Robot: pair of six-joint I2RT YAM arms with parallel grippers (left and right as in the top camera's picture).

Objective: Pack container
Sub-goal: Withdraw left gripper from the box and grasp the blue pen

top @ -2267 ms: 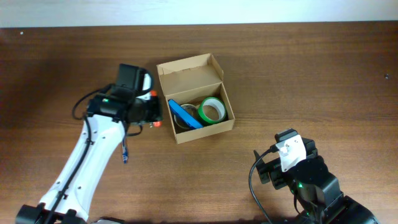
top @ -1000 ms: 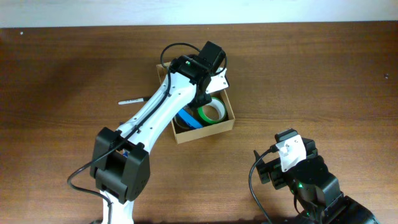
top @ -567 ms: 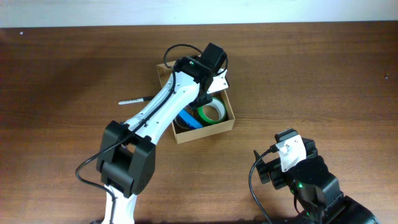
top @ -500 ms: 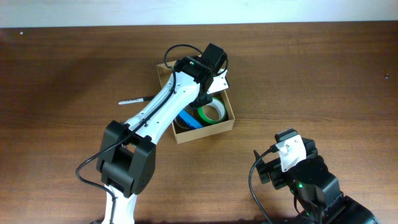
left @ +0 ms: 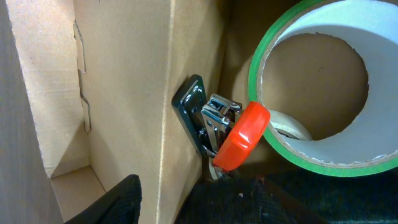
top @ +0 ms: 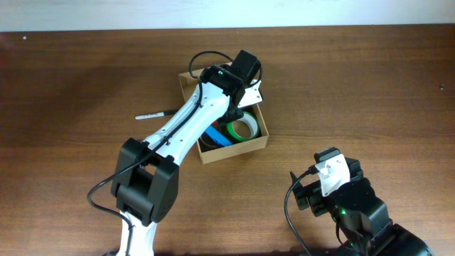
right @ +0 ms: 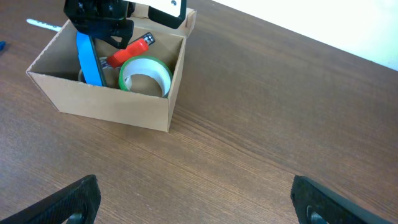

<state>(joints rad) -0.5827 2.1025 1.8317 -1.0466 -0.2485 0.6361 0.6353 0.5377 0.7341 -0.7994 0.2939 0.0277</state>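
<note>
The container point(top: 234, 152) sits open on the tabletop point(top: 355, 85), right under my left tool point(left: 180, 202). Below its tips, a red-handled stapler point(left: 239, 137) lies free against the green tape roll point(left: 311, 93). The jaws are partly apart and empty, so I read this as the release step. My right tool point(right: 199, 205) is wide and empty, with the box ahead of it. Next I lift straight up, clear of the walls.

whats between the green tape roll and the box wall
A red-handled stapler lies between the green tape roll and the container wall, shown best in the left wrist view.
</note>
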